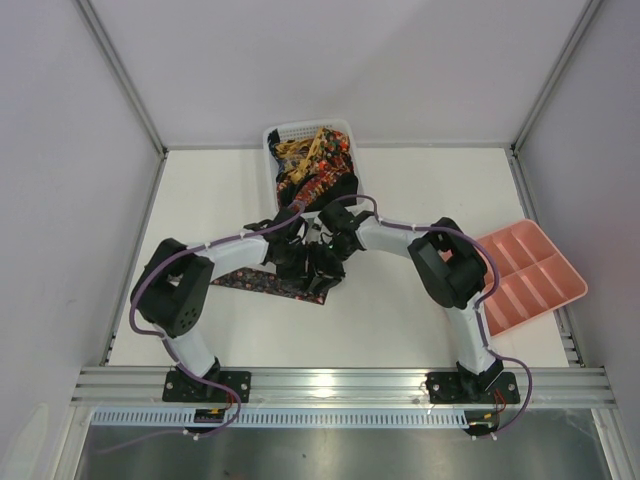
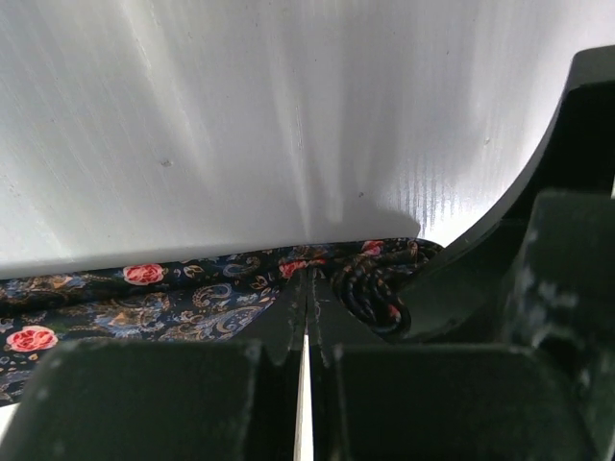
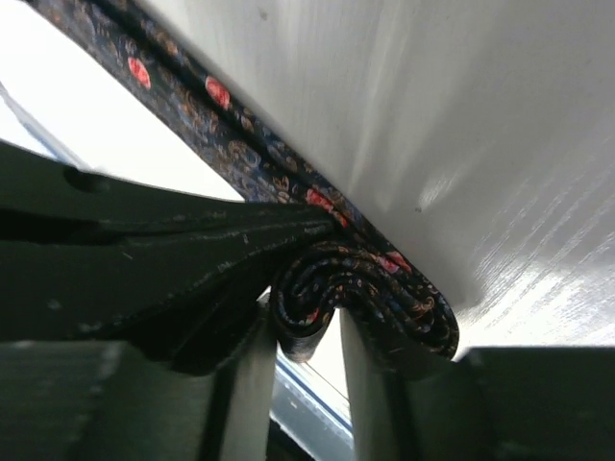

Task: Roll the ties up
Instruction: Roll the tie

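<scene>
— What encloses the space?
— Plain pale grey walls: a back wall (image 1: 340, 60), a left wall (image 1: 60, 250) and a right wall (image 1: 600, 200), joined by slim metal corner struts (image 1: 120, 75).
— And underfoot?
— A white table (image 1: 380, 320), softly and evenly lit, with glare streaks up close. An aluminium rail (image 1: 340, 383) runs along its near edge, with a brushed metal sheet (image 1: 340, 455) below.

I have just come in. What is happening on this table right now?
Two robot arms are rolling a dark fabric necktie with red flowers on the white table. One end is already wound into a small roll. The right pincer stands around that roll; the left pincer is shut, tips at the fabric beside it. The rest lies flat. More patterned ties wait in the white plastic mesh basket.
</scene>
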### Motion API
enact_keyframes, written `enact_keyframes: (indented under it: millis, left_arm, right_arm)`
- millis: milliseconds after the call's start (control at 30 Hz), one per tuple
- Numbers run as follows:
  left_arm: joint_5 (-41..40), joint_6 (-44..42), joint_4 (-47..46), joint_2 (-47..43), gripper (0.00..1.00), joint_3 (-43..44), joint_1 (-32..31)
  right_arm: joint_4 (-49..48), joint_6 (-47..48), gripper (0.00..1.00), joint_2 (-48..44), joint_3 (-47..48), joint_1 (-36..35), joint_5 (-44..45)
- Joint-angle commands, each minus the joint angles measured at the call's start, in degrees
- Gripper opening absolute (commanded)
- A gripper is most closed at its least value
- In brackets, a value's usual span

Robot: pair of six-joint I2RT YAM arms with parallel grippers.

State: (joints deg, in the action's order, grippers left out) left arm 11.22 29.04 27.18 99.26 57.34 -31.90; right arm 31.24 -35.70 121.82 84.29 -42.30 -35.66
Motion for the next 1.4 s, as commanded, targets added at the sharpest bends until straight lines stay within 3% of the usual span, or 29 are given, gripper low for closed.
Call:
enact_keyframes:
  millis: [0, 233, 400, 600, 933, 1167, 1367]
  left_arm:
    - [0.47, 0.23, 0.68, -0.21, 0.01, -2.15, -0.27]
    - [0.20, 0.23, 2.52, -1.00, 0.00, -0.66, -0.27]
    - [-0.41, -0.21, 4.55, -2.49, 0.01, 1.02, -0.09]
    - [-0.41, -0.21, 5.25, -2.85, 0.01, 1.63, -0.09]
    - [-1.38, -0.38, 6.48, -3.46, 0.01, 2.42, -0.09]
    - [-2.26, -0.47, 8.76, -5.57, 0.00, 4.09, 0.00]
    - [-5.60, -0.38, 13.95, -8.47, 0.01, 7.96, 0.00]
  right_arm:
    - [-2.85, 2.48, 0.40, -1.40, -2.63, 0.12, 0.15]
    - [-6.37, 2.13, 0.43, -5.62, -7.73, 1.08, -2.92]
    - [-12.25, -0.06, 0.52, -8.35, -10.99, 2.05, -6.17]
    - [-15.78, -1.56, 0.51, -9.93, -13.27, 2.93, -8.20]
    - [-21.40, -4.99, 0.33, -9.32, -16.09, 3.10, -11.54]
    - [-21.22, -5.51, 0.10, -6.60, -15.39, 3.02, -11.19]
    - [-19.03, -4.64, 0.06, -4.58, -13.80, 2.40, -9.87]
